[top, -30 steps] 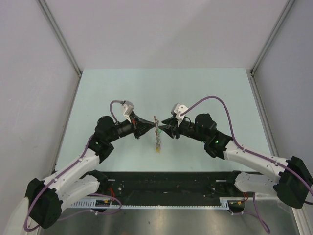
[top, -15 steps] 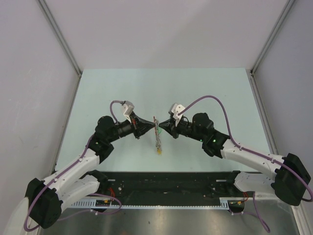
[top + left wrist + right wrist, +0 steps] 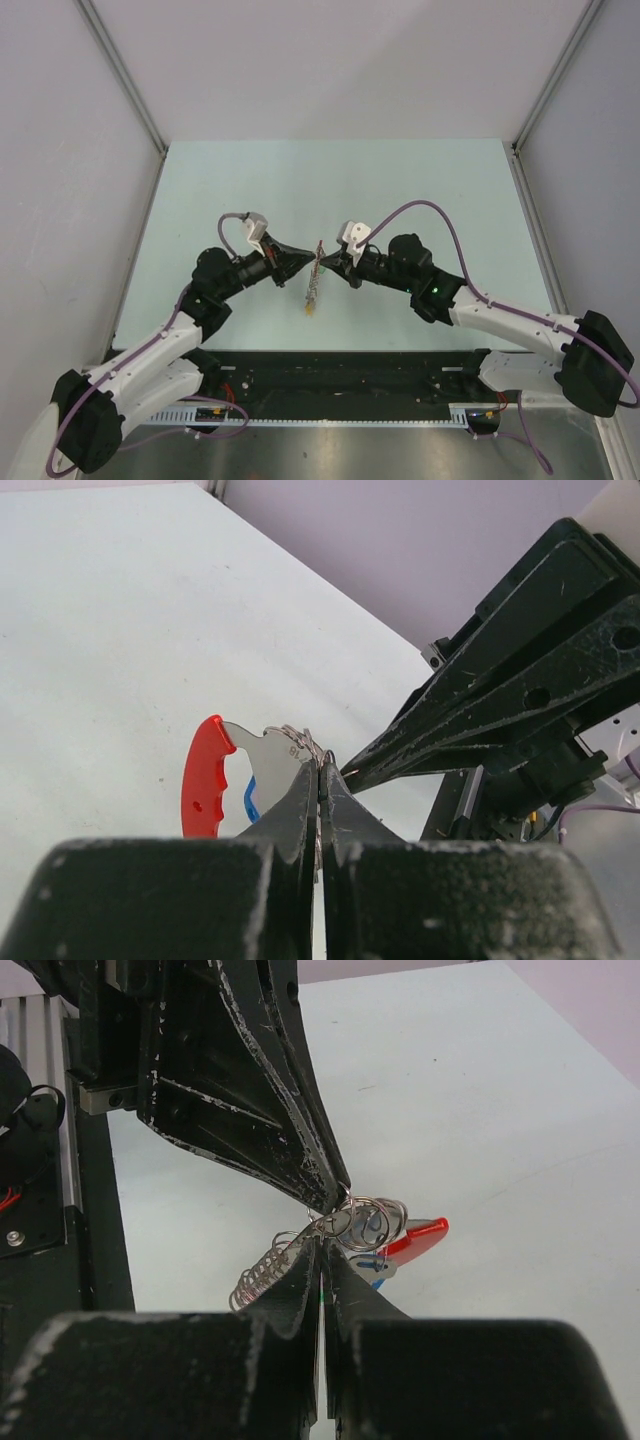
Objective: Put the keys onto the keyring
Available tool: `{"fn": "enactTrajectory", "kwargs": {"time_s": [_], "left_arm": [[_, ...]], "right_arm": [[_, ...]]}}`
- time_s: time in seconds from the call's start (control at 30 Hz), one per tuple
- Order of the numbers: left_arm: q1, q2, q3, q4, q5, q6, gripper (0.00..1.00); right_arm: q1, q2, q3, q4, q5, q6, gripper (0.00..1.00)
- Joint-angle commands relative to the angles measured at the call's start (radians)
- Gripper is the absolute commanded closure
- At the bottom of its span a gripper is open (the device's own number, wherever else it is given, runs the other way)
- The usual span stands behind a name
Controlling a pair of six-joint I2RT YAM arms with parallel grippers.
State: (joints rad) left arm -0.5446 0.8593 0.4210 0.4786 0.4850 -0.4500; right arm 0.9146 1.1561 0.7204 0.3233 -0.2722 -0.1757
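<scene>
Both claws meet tip to tip over the pale table (image 3: pixel 420 190). The left gripper (image 3: pixel 320 772) is clamped closed, with a thin wire loop of the keyring (image 3: pixel 314 280) pinched between its fingers. The right gripper (image 3: pixel 322 1250) has its jaws drawn together too, tips against the ring's coils; what sits between its pads is hidden. The keyring slants from the tips toward the near edge and ends in a yellow tag (image 3: pixel 310 311). Its red curved piece (image 3: pixel 205 777) and a sliver of blue key (image 3: pixel 249 802) lie just beside the left fingertips.

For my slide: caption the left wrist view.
Left end effector pinching the keyring, red segment and blue key visible, right end effector alongside.
</scene>
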Motion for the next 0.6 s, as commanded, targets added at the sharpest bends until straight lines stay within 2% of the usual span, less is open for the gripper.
{"fn": "enactTrajectory", "kwargs": {"time_s": [0.0,0.17,0.3,0.33,0.43,0.57], "left_arm": [[-0.012,-0.034,-0.016,0.141,-0.085,-0.035,1.00],[-0.018,-0.051,-0.056,0.189,-0.120,-0.067,1.00],[-0.018,-0.069,-0.061,0.163,-0.108,-0.066,0.98],[-0.018,-0.084,-0.056,0.135,-0.109,-0.034,0.89],[-0.011,-0.120,-0.018,0.008,-0.100,0.051,0.73],[0.053,-0.128,0.062,-0.153,0.015,0.158,0.61]], "right_arm": [[0.032,0.024,0.047,0.037,-0.015,-0.041,1.00],[0.036,0.022,0.047,0.026,0.002,-0.065,1.00],[0.023,-0.002,0.048,-0.007,-0.008,-0.110,1.00],[0.018,-0.012,0.047,-0.015,-0.013,-0.120,1.00],[-0.003,-0.038,0.062,-0.067,-0.041,-0.165,1.00],[-0.025,-0.055,0.091,-0.144,-0.099,-0.231,1.00]]}}
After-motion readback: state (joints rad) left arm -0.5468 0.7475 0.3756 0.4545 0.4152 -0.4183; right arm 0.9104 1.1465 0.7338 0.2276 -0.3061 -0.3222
